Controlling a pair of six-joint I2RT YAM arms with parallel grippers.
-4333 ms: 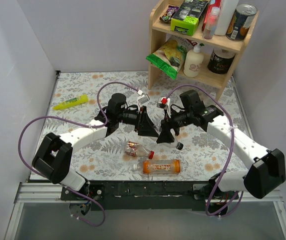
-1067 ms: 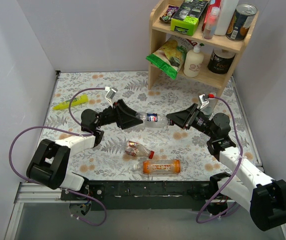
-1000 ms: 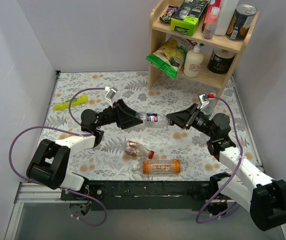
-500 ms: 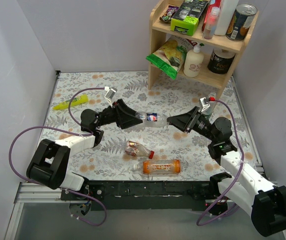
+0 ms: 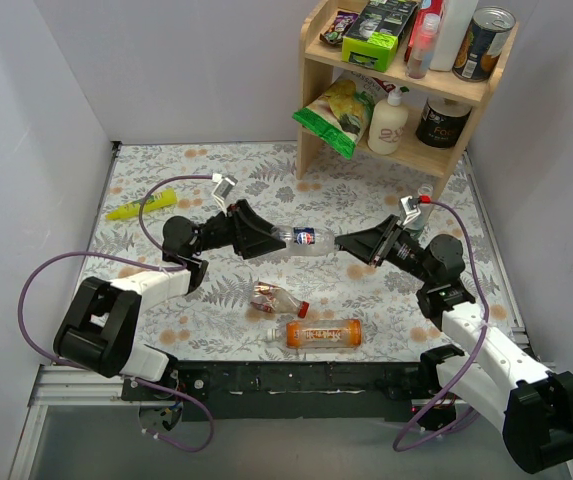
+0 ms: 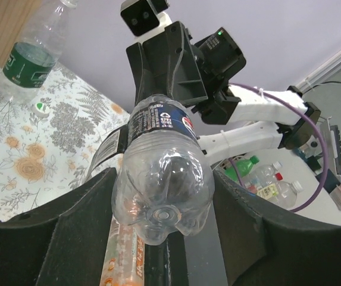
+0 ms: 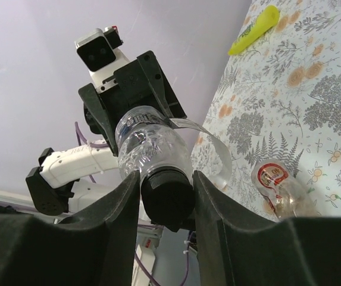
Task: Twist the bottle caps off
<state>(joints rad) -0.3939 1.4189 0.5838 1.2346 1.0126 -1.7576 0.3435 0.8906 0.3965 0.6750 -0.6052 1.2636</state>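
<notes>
Right now the clear blue-labelled bottle [image 5: 304,240] hangs level over the middle of the table [image 5: 166,290]. The left gripper [image 5: 266,240] pinches its base, toward 9 o'clock. The right gripper [image 5: 341,242] squeezes its black cap [image 7: 167,199], toward 3 o'clock.

Held bottle [image 5: 301,240] hung level at centre frame, base in the left gripper [image 5: 266,238] on its left, cap [image 7: 167,199] in the right gripper [image 5: 344,242] on its right, crumpled bottle [image 5: 276,300] lay on the table [image 5: 166,270] below, full bottle [image 5: 323,333] below that, tube [image 5: 142,206] far left, shelf unit [image 5: 311,110] upper right.
</notes>
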